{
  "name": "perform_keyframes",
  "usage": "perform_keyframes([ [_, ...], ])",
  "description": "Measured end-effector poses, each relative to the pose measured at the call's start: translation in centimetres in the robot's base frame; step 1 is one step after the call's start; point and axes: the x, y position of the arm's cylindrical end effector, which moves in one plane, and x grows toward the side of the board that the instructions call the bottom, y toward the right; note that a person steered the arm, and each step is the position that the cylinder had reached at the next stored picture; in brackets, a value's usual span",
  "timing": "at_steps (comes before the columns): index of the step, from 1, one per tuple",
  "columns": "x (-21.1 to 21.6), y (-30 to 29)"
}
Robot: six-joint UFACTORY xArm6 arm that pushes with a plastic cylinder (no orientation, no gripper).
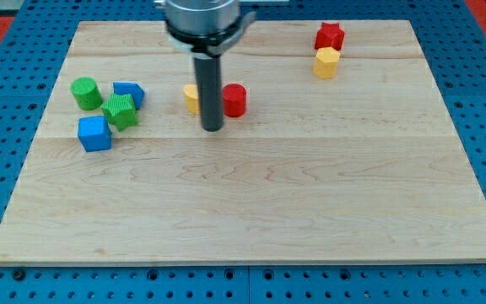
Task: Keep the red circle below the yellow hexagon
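Here my tip (213, 128) touches down on the wooden desk (251, 211) a little left of the view's middle, in the upper half of the board; it is a plain dark rod end with nothing on it that could open, close or clamp, so it holds no block. The rod rises straight up to a grey round mount at the view's top edge. Just to the view's right of the rod sits the red circle (234, 100), a short cylinder, close beside the shaft and slightly above the level of my tip. Just to the view's left, partly hidden behind the rod, is a yellow block (191, 97) whose shape I cannot make out. Well apart, toward the view's upper right, the yellow hexagon (326, 62) lies on the desk, with a red block (330, 36) of jagged, star-like outline touching it from the view's top side. The red circle is thus lower in the view than the yellow hexagon and off to its left. Far on the view's left is a cluster: a green cylinder (84, 93), a blue block (130, 93) beside it, a green ridged block (121, 111) between and below them, and a blue cube (94, 133) lowest of all.
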Motion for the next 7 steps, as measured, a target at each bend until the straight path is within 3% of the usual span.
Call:
perform_keyframes([
  [2, -7.3, 7.2],
  [3, -7.6, 10.7],
  [4, -8.3, 5.4],
  [5, -13.0, 8.4],
  [7, -9.5, 11.2],
])
